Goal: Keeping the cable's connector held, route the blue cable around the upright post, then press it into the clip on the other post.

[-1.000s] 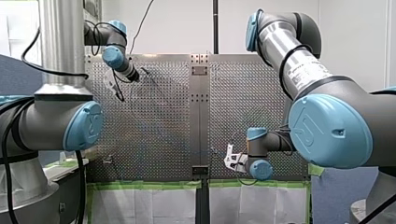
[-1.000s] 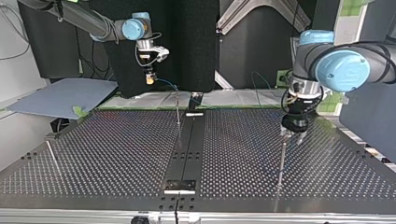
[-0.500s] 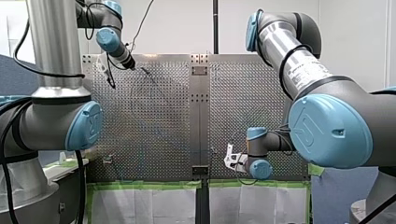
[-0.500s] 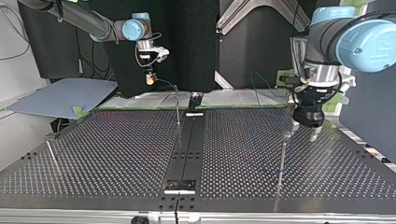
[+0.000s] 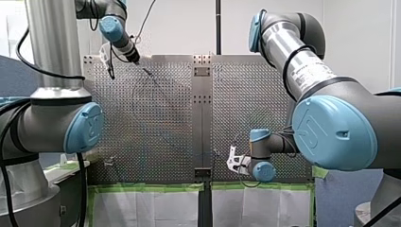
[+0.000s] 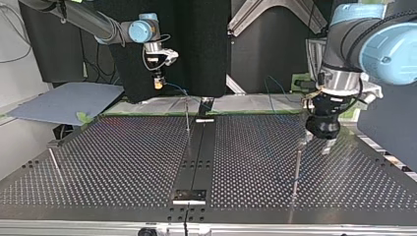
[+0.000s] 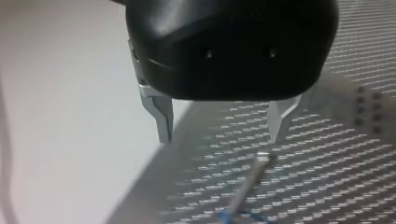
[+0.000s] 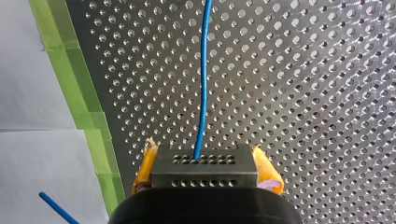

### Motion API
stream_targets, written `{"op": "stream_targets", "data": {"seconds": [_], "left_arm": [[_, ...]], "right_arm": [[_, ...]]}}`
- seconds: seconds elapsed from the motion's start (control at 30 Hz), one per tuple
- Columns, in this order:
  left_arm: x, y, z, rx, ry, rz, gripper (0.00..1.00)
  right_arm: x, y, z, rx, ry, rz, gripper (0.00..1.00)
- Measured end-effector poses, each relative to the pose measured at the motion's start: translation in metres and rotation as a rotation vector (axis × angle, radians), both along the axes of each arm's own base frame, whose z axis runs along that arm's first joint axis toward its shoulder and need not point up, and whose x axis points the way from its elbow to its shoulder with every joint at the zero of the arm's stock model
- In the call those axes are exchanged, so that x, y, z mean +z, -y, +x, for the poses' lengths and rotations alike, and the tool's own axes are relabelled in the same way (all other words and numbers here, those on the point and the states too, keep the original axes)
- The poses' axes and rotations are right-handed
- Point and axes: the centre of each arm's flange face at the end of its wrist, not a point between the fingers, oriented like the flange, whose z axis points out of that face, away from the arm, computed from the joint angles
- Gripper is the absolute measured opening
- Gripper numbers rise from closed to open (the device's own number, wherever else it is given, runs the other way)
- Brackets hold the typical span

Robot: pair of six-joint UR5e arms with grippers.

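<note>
Grips the connector (image 8: 204,170) between the yellow pads of my right gripper (image 6: 157,84), raised above the far edge of the table (image 6: 123,162) towards the top view's left. Lets the blue cable (image 8: 203,93) run out of the connector's face and away over the perforations; shows a short blue stretch again in the left wrist view, low beside the post (image 7: 249,179). Hangs my left gripper (image 7: 222,137) just above that post's cap, metal fingers apart and holding nothing. Looks like the routing step, with the pressing-in not yet done. Cannot tell from these views whether the cable wraps the post or only passes beside it, nor which post bears the clip. Calls next for bringing the spread fingers down to the cable near the post, closing on it, and guiding it under light tension without tugging the connector loose. Leaves little else around: a thin middle post (image 6: 187,115), a third post (image 6: 54,164) at the top view's left, green tape (image 8: 74,79) along the table's edge. Risks catching a fingertip on the post's cap on the way down.
</note>
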Motion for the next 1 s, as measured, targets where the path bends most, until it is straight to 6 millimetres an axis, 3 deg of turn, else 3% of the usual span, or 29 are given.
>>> {"op": "stream_targets", "data": {"seconds": [0.3, 0.73, 1.0], "left_arm": [[-0.030, 0.025, 0.002, -0.049, -0.130, 0.087, 0.98], [0.006, 0.029, 0.007, -0.048, -0.077, 0.212, 0.98], [0.004, 0.026, 0.013, -0.052, -0.074, 0.293, 0.98]], "right_arm": [[-0.001, -0.001, 0.001, 0.010, -0.003, 0.006, 0.00], [0.000, -0.001, 0.001, 0.013, -0.003, 0.008, 0.00], [0.000, 0.001, 0.002, 0.017, -0.003, 0.008, 0.00]]}}
